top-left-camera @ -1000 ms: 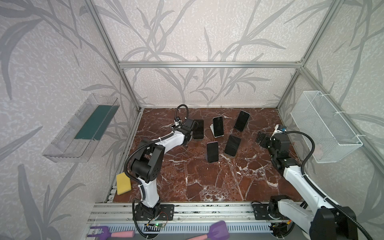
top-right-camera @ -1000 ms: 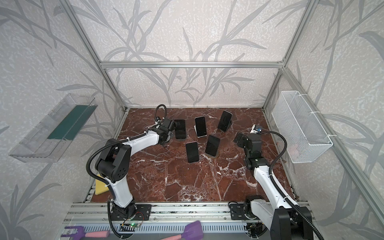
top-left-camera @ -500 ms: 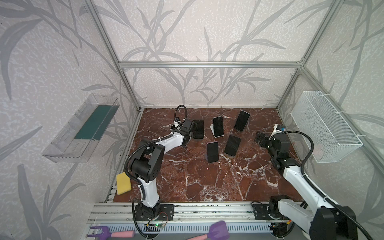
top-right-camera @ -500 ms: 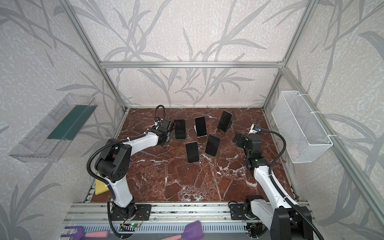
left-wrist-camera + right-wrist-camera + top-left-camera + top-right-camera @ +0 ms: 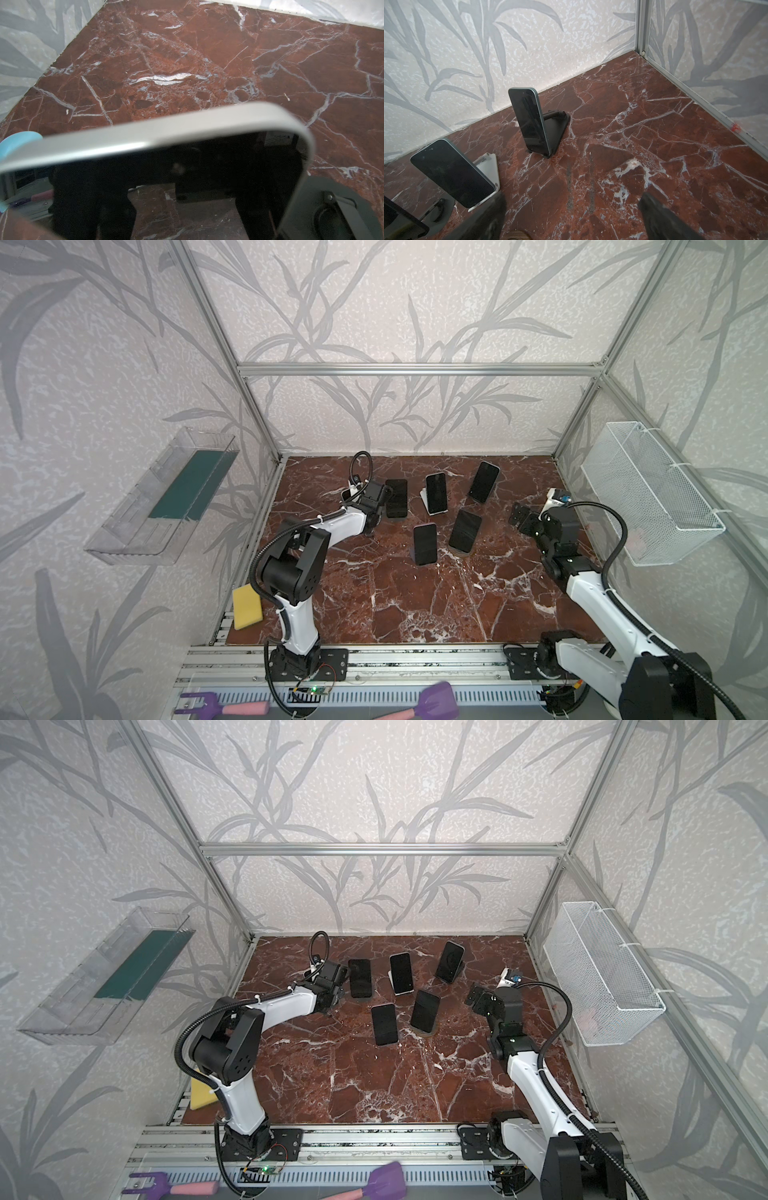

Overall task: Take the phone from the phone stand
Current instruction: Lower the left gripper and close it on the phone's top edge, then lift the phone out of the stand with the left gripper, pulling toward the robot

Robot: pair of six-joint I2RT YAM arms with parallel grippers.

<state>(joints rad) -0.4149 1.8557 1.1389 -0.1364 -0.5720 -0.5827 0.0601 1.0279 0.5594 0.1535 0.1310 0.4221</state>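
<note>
In both top views the work surface is a red-brown marble slab (image 5: 415,605) (image 5: 353,1085) with white veins. It is closed on three sides by walls (image 5: 395,302) covered with pale paper printed with grey leaves, and silver metal bars (image 5: 415,369) run along the corners. A clear plastic shelf (image 5: 166,497) hangs on the left wall and a white wire basket (image 5: 648,497) on the right one. A yellow sponge (image 5: 247,608) lies at the near left edge of the slab. Six phones stand tilted in the far half. The phone (image 5: 397,497) (image 5: 360,977) furthest to the left is mostly hidden behind the left gripper (image 5: 380,499) (image 5: 343,975). The right gripper (image 5: 521,518) (image 5: 478,998) hangs over the right part of the slab, apart from every phone. In the left wrist view the phone (image 5: 187,166) fills the lower half, very close, with a silver rim and a dark screen, and marble and a strip of wall lie beyond it. The jaws are not clear here, so I cannot tell if they hold it. In the right wrist view the two dark fingers (image 5: 488,218) of the right gripper (image 5: 573,197) stand wide apart with only bare marble between them. Further off, near the back wall, a second phone (image 5: 531,122) leans on a black stand (image 5: 556,128) and a third phone (image 5: 450,172) on a white stand (image 5: 490,168).
</note>
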